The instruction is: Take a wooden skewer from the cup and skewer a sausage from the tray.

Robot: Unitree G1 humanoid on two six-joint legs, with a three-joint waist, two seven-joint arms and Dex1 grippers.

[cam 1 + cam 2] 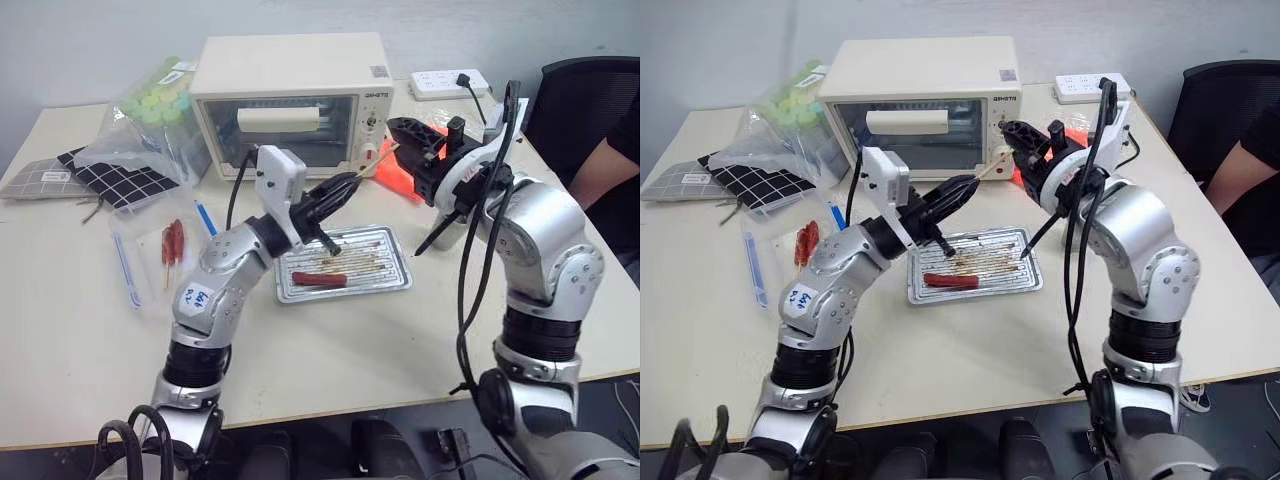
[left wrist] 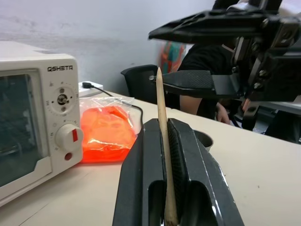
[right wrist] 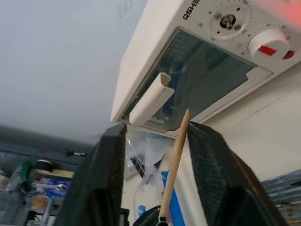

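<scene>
Table (image 1: 80, 340) of pale laminate carries a white toaster oven (image 1: 290, 100) at the back, a power strip (image 1: 448, 82) beside it and an orange plastic bag (image 2: 106, 134) near the oven's dials; a person in a dark sleeve (image 1: 605, 165) sits at the far right edge; a shallow metal tray (image 1: 343, 264) lies in front of the oven, streaked brown, with one red sausage (image 1: 320, 279) resting near its left end; the left gripper (image 1: 345, 192) hangs above the tray, its fingers pressed together on a wooden skewer (image 2: 164, 155), whose pointed end sticks out towards the oven's dials; the right gripper (image 1: 398, 130) faces it from just beyond, jaws parted on either side of the stick's tip, not pinching it; a steel cup (image 2: 204, 139) stands behind, on the table, rim partly hidden.
</scene>
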